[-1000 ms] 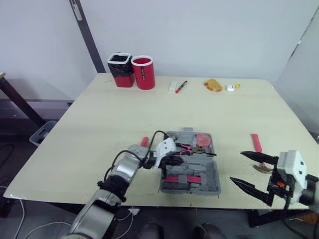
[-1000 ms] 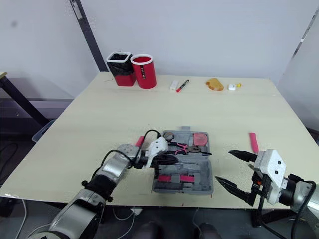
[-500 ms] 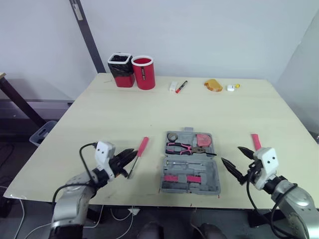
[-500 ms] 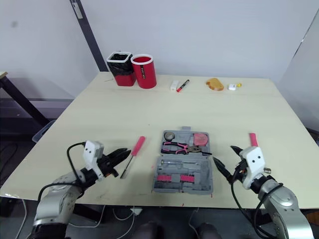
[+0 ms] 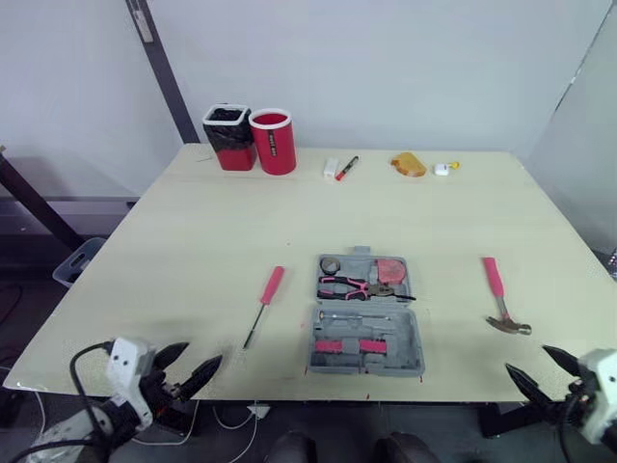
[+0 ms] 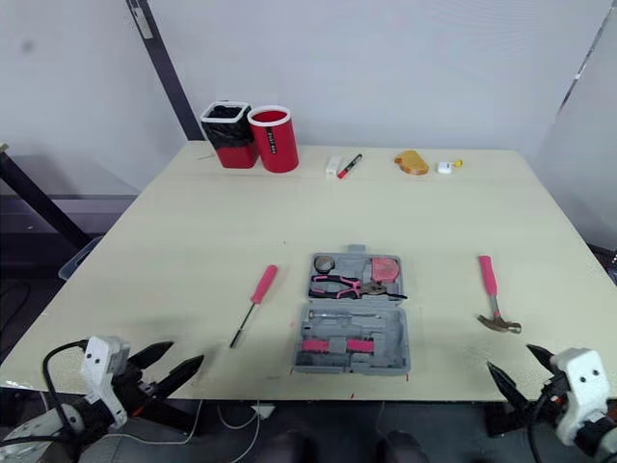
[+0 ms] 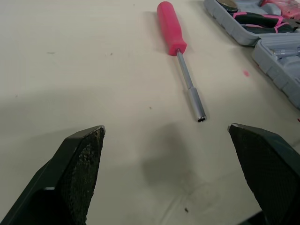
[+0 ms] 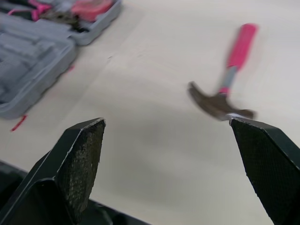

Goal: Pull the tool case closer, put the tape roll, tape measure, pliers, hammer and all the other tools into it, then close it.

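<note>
The grey tool case (image 5: 366,340) lies open near the table's front edge. Its far half holds a tape roll (image 5: 331,265), pink-handled pliers (image 5: 349,286) and a pink tape measure (image 5: 390,270). A pink-handled screwdriver (image 5: 275,285) lies left of the case, also seen from the left wrist (image 7: 170,27). The pink-handled hammer (image 5: 495,283) lies right of the case, head toward me (image 8: 216,104). My left gripper (image 5: 201,353) hangs open off the front left edge, holding nothing. My right gripper (image 5: 528,360) stands open off the front right edge, short of the hammer.
At the table's back stand a red bin with a black liner (image 5: 227,135) and a red cup (image 5: 275,141). Further right along the back lie a white block (image 5: 331,167), a marker (image 5: 347,167), an orange object (image 5: 412,164) and a small white piece (image 5: 442,169).
My left gripper left the case, drew back to the front left edge and opened. My right gripper also pulled back and down toward the front right edge, still open.
</note>
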### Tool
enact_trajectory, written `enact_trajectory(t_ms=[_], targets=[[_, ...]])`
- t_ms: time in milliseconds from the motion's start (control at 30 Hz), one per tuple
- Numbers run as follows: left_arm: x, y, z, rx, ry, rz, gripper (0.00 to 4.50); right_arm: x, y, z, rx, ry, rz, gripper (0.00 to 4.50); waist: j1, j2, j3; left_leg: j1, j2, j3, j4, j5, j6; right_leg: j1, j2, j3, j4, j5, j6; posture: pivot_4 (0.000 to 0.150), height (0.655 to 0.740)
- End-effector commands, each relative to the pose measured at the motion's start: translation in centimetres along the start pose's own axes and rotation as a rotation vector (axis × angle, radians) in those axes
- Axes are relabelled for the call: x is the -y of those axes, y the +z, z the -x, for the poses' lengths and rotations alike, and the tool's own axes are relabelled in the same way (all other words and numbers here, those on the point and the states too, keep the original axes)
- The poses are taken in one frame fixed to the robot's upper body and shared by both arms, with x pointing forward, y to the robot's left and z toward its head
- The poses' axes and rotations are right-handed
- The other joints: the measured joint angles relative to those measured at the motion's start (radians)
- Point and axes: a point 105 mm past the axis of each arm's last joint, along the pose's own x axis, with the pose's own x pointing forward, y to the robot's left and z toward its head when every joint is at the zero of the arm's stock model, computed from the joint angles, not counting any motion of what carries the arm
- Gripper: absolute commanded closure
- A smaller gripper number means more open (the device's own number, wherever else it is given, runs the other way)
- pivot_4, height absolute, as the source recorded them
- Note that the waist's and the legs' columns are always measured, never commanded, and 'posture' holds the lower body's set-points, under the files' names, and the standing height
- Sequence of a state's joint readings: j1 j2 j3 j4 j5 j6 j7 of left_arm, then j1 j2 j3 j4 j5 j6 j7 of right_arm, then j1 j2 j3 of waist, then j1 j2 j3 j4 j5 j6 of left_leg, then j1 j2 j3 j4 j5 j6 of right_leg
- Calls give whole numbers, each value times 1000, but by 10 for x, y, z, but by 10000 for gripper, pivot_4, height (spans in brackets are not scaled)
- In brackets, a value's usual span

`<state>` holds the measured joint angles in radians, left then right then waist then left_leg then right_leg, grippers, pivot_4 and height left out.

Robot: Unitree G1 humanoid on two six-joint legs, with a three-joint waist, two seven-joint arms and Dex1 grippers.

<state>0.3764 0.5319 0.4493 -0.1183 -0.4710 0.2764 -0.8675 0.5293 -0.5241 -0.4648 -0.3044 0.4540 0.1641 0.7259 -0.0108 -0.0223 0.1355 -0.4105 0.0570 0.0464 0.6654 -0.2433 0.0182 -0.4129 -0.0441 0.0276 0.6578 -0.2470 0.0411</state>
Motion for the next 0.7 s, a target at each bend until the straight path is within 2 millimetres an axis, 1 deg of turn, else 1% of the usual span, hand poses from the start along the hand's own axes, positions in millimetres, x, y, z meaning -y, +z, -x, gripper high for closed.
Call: enact_trajectory(t_ms=[33,133,167,200,267,333,367,400,433,500,567,633,700], targets=[[8,20,-3,68,-32,-53,208,11,17,-1,52,-31,25,0,0,0,0,0,0,0,0,0,0,0,-1,0,0,0,0,1500,7400],[16,34,-9,109,-74,-63,208,14,27,-10,67,-42,13,0,1,1,1,-1,0,0,-1,0,1,0,-2,-3,0,0,0,1500,7400],[20,42,-12,125,-107,-75,208,13,31,-17,66,-40,8,0,1,1,1,-1,-1,0,-1,1,1,0,-2,-4,0,0,-1,1500,7400],[24,48,-15,134,-130,-84,208,13,34,-22,64,-39,5,0,1,1,1,-1,-1,0,-1,1,2,0,-2,-4,0,2,-4,1500,7400],[50,76,-27,177,-319,-144,208,15,52,-52,49,-64,-2,0,-1,0,2,-1,-1,0,-1,2,4,0,-2,-4,0,2,-4,1500,7400],[67,93,-33,199,-437,-183,208,19,65,-73,45,-103,-6,0,-4,1,4,-1,0,1,1,3,4,-1,-2,-5,0,4,-5,1500,7400],[73,97,-34,197,-473,-207,208,21,67,-80,40,-129,-38,0,-3,2,4,-2,0,1,1,3,4,-2,-2,-6,0,4,-6,1500,7400],[79,100,-36,197,-507,-224,208,25,65,-86,15,-159,-68,0,-2,2,3,-2,-1,2,0,3,5,-2,1,-7,0,5,-6,1500,7400],[86,107,-38,209,-547,-225,208,30,64,-94,-16,-187,-56,0,-2,2,2,-2,-1,2,0,3,5,-2,1,-7,0,5,-7,1500,7400],[97,115,-39,214,-616,-237,208,34,59,-105,-69,-207,-84,0,0,2,2,-2,-3,3,-5,2,5,-2,2,-6,-3,4,-6,1500,7400],[106,122,-41,220,-671,-248,208,45,54,-113,-103,-275,-102,0,4,1,3,-4,-6,3,-7,2,5,-2,4,-7,-6,4,-5,1500,7400],[112,127,-43,226,-708,-239,208,47,51,-119,-121,-292,-153,0,6,2,3,-5,-7,3,-9,3,5,-2,5,-7,-7,4,-4,1500,7400],[120,127,-46,221,-749,-273,208,56,45,-125,-144,-356,-176,0,2,2,3,-4,-7,3,-12,3,5,-2,6,-7,-7,5,-3,1500,7400]])
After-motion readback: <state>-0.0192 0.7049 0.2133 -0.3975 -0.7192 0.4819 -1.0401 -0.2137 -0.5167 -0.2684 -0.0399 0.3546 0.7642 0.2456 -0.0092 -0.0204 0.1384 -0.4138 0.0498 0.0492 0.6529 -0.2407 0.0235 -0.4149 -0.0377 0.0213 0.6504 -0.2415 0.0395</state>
